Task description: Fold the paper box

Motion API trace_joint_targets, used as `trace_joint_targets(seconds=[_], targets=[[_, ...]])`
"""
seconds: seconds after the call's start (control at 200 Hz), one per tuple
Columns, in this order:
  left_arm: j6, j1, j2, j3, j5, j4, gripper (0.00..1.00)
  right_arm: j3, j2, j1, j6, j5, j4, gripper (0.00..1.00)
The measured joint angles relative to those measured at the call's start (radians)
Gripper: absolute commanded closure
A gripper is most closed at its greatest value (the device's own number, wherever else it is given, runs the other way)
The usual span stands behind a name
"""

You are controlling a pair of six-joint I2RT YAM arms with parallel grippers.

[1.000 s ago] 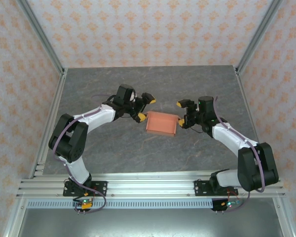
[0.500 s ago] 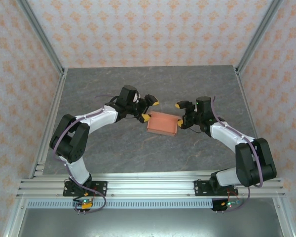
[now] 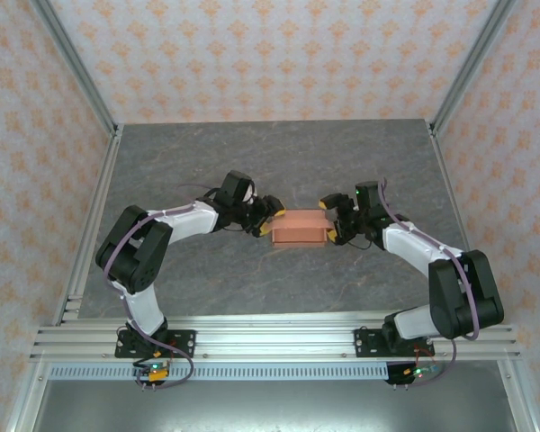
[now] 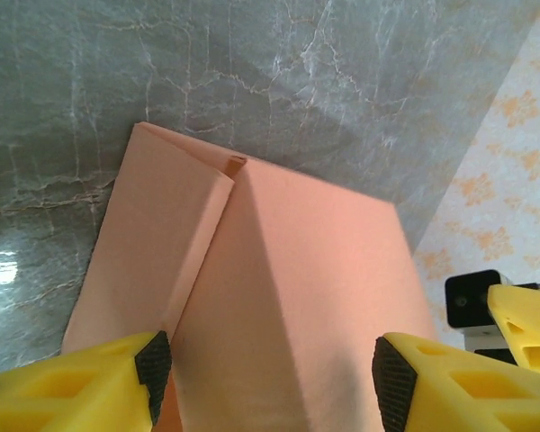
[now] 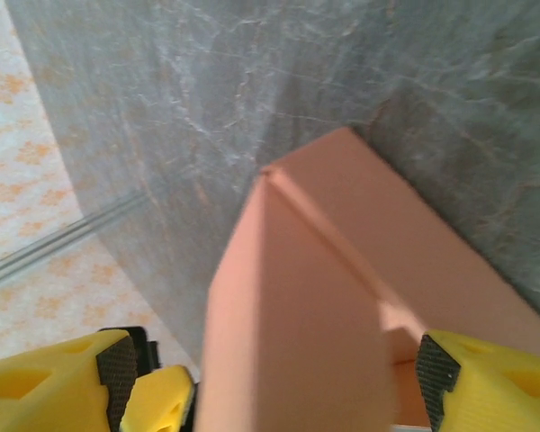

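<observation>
The paper box (image 3: 301,227) is salmon-orange card, folded up, lying at mid-table between my two grippers. My left gripper (image 3: 266,217) stands at its left end, open. In the left wrist view, the box's top panel (image 4: 297,297) fills the gap between the black pads (image 4: 153,364), which sit close to its edges, and a side panel (image 4: 153,243) slopes down on the left. My right gripper (image 3: 330,222) straddles the right end, open. In the right wrist view the box (image 5: 306,333) sits between the pads (image 5: 436,376), clear of the left one, and a small open corner shows by the right one.
The grey marbled tabletop (image 3: 279,153) stretches behind and in front of the box. Aluminium frame posts (image 3: 97,193) and patterned walls bound it left, right and at the back. The mounting rail (image 3: 270,337) runs along the near edge. My left gripper's yellow fingers (image 5: 157,400) appear beyond the box.
Both grippers have moved down at the box's ends. The left jaws have narrowed around it. The box has shifted slightly right and its top does not yet look closed flat.
</observation>
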Motion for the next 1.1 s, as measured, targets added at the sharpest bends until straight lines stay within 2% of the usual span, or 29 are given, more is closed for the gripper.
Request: trace_joint_targets(seconds=[0.175, 0.28, 0.44, 0.676, 0.901, 1.101], targets=[[0.113, 0.0, -0.019, 0.0, -0.034, -0.058, 0.35, 0.062, -0.063, 0.0, -0.144, 0.075, -0.196, 0.15], [0.178, 0.0, -0.019, 0.0, -0.063, -0.106, 0.35, 0.161, -0.107, 0.0, -0.294, 0.132, -0.313, 0.14], [0.251, 0.0, -0.019, 0.0, -0.097, -0.155, 0.35, 0.267, -0.117, 0.002, -0.514, 0.155, -0.419, 0.15], [0.292, 0.0, -0.019, 0.0, -0.106, -0.156, 0.36, 0.296, 0.035, 0.067, -0.687, 0.151, -0.482, 0.17], [0.37, 0.0, -0.02, -0.01, -0.182, -0.191, 0.37, 0.297, 0.238, 0.117, -0.791, 0.176, -0.525, 0.19], [0.423, 0.0, -0.06, -0.041, -0.232, -0.222, 0.37, 0.327, 0.259, 0.121, -0.835, 0.217, -0.537, 0.22]])
